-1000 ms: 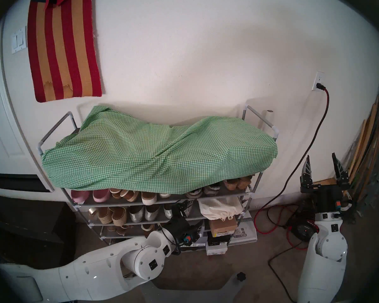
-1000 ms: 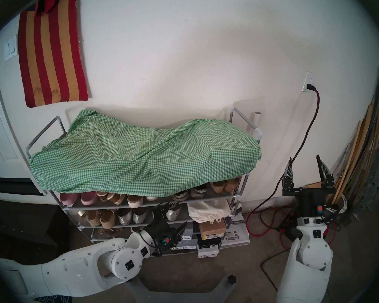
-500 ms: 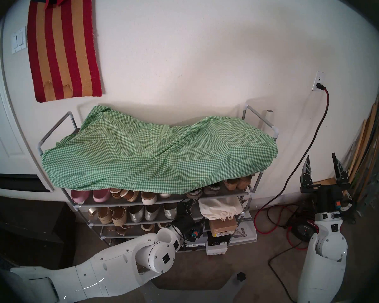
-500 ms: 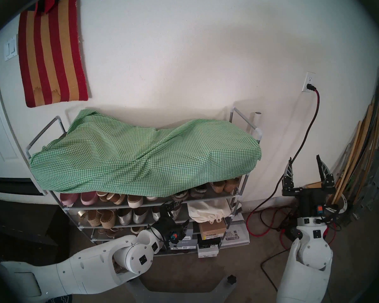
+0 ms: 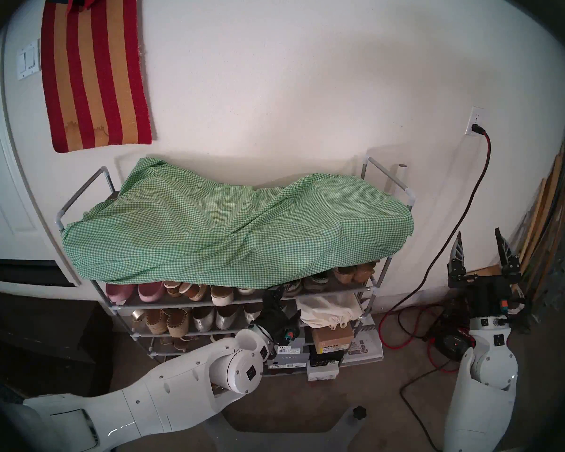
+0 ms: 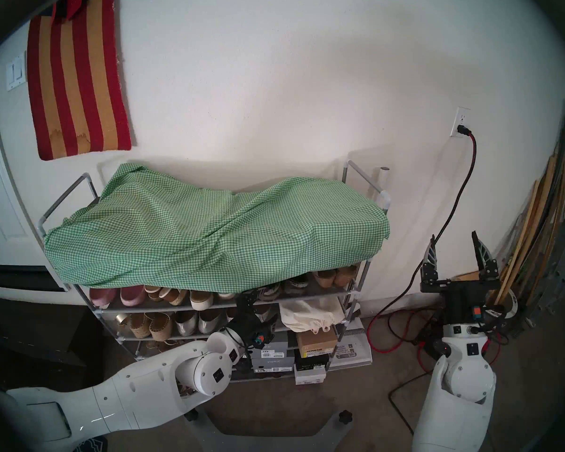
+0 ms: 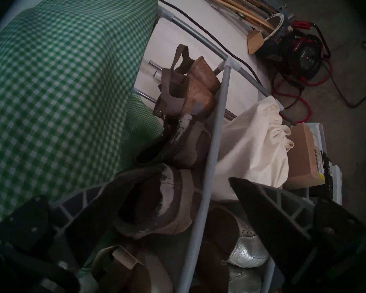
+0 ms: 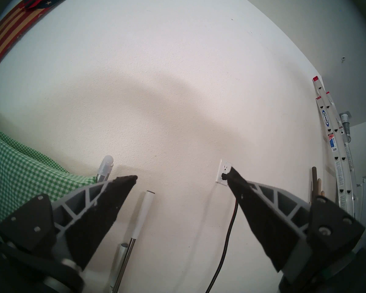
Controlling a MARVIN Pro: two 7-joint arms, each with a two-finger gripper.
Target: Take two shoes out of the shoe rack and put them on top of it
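**Clogs on the second shelf, left fingers spread at the near one**

Clogs first: the near dark brown clog (image 7: pixel 156 201) sits at the front edge of the second shelf, toward its right end, heel with worn pale trim facing out against the front rail. Its mate (image 7: pixel 184 142) lies just beyond it on the same shelf, nearer the right corner, beside a tan cork sandal (image 7: pixel 190 85).

The left gripper (image 7: pixel 163 178) is wide open and holds nothing. One finger (image 7: pixel 89 208) lies alongside the near clog under the hanging green gingham cloth (image 5: pixel 229 226); whether it touches the suede cannot be told. The other finger (image 7: pixel 273 214) is outside the rail, over a silver flat (image 7: pixel 245 250) and next to a cream drawstring bag (image 7: pixel 251 142) on the shelf below.

The shoe rack (image 5: pixel 79 193) stands against the wall, cloth covering its top from edge to edge.

The right gripper (image 5: pixel 480 242) is raised well off the rack's right side, fingers spread apart and empty, pointing at the wall outlet (image 8: pixel 224 172).
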